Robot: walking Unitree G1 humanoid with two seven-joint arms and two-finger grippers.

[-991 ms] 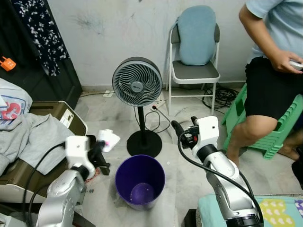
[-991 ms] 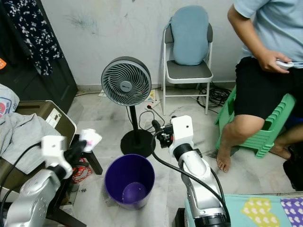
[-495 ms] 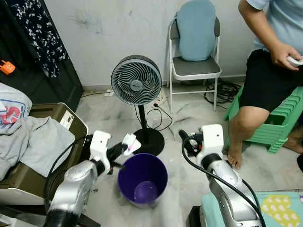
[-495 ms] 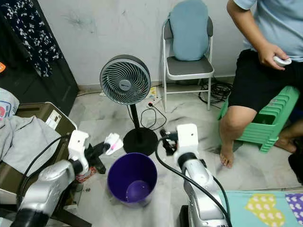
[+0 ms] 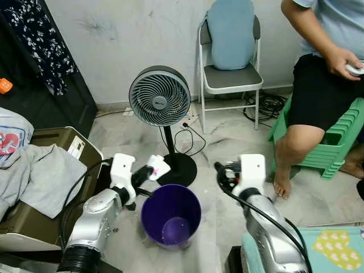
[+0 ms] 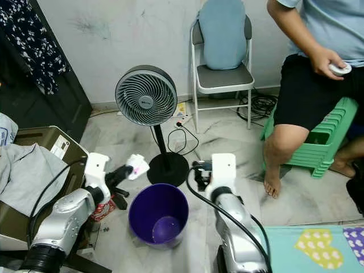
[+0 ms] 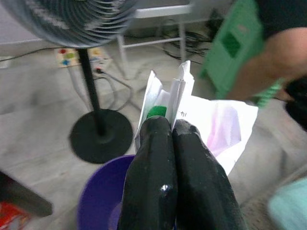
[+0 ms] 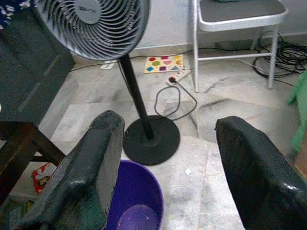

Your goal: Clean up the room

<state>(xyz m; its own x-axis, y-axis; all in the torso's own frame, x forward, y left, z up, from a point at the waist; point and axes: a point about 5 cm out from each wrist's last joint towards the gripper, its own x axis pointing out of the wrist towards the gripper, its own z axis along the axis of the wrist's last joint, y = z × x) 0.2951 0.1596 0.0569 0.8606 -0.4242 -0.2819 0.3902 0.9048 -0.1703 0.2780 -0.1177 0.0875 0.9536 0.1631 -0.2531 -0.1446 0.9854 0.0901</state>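
Left gripper (image 5: 149,173) carrying a crumpled white wrapper (image 5: 158,168) to the rim of the purple bin (image 5: 170,213).

The wrapper, white with pink and green print, is pinched between the closed left fingers (image 7: 163,163) and hangs just above the bin's far-left rim, beside the black base of the standing fan (image 5: 159,104). The right gripper (image 5: 223,172) hovers at the bin's other side with its fingers spread and nothing between them. For a clean drop, the wrapper should first be carried further over the bin's mouth, since at the rim a light piece of paper may catch the edge or drift to the floor; only then should the fingers part. A seated person (image 5: 324,68) is at the far right.
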